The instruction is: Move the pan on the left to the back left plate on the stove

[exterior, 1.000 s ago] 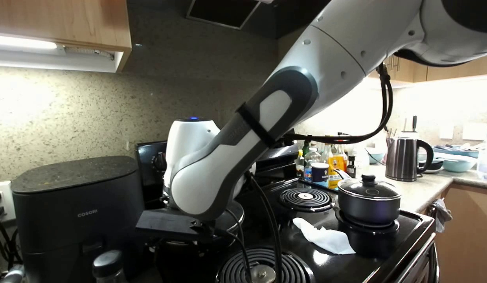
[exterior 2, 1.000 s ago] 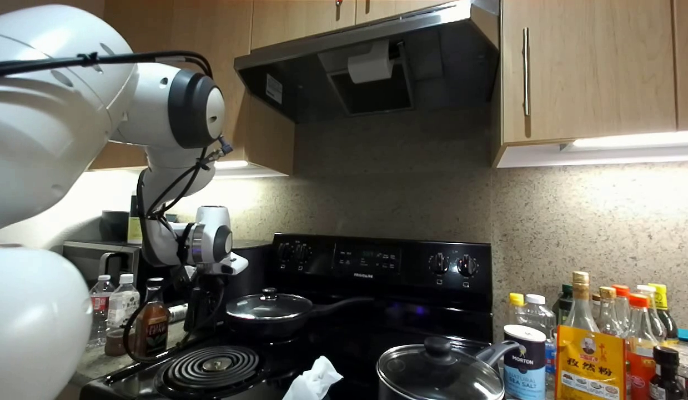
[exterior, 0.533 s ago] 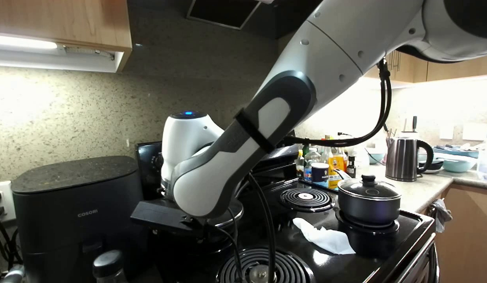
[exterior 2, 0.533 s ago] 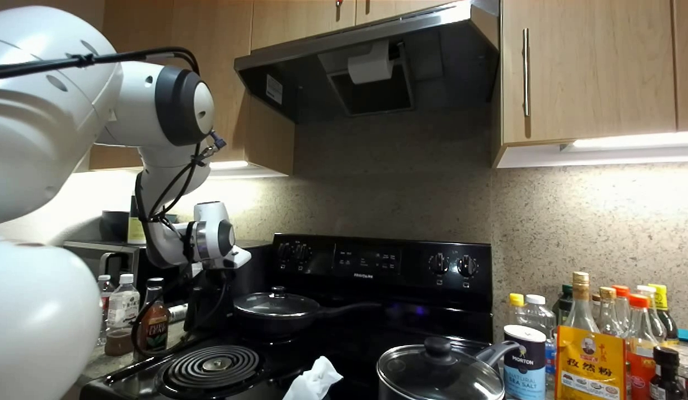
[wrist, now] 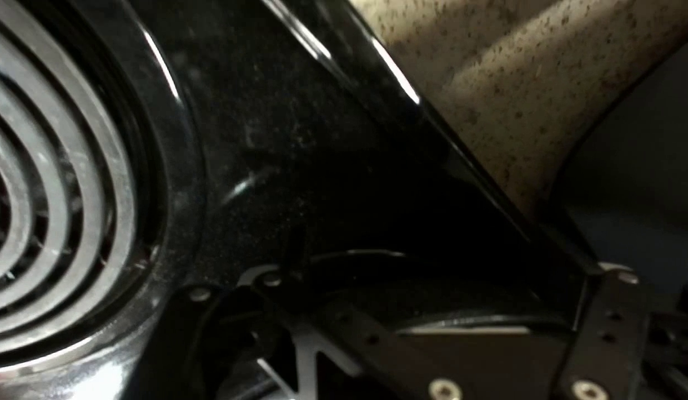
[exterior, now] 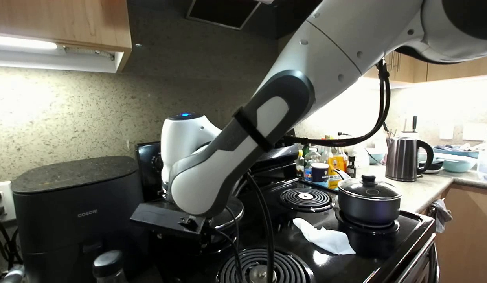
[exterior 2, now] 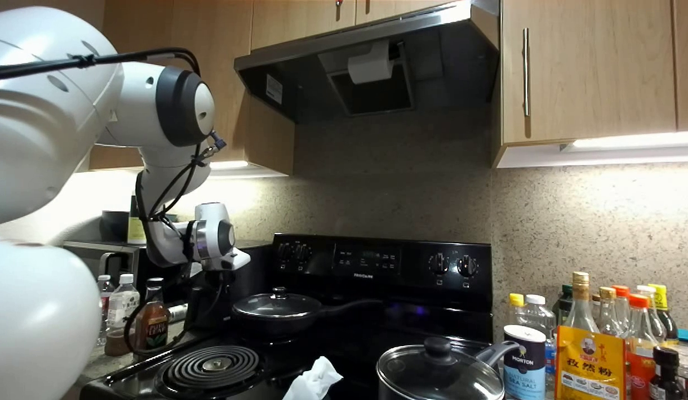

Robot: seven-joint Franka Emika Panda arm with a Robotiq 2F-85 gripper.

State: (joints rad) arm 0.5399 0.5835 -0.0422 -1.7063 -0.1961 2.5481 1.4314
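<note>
The pan [exterior 2: 277, 314] is wide and dark, with a glass lid, round knob and long black handle pointing right. In an exterior view it stands at the stove's back left, partly behind my arm [exterior: 230, 212]. My gripper is open in the wrist view [wrist: 435, 258], its fingers wide apart, with the pan's side and rim [wrist: 477, 320] between and below them. In an exterior view the dark gripper [exterior 2: 207, 300] is just left of the pan; its fingertips cannot be made out. The back left plate is hidden under the pan; whether the pan rests on it is unclear.
The front left ring [exterior 2: 210, 365] also shows in the wrist view [wrist: 49, 194]. A smaller lidded pot [exterior: 369, 202] stands on the right of the stove, near a white tissue [exterior: 324, 237]. A black air fryer [exterior: 78, 212] and bottles [exterior 2: 154, 319] are on the left.
Over the last second the pan has shifted slightly right in an exterior view, and the arm's wrist has moved a little with it. In the last half second the arm has shifted only a little, but the gripper is moving now.
</note>
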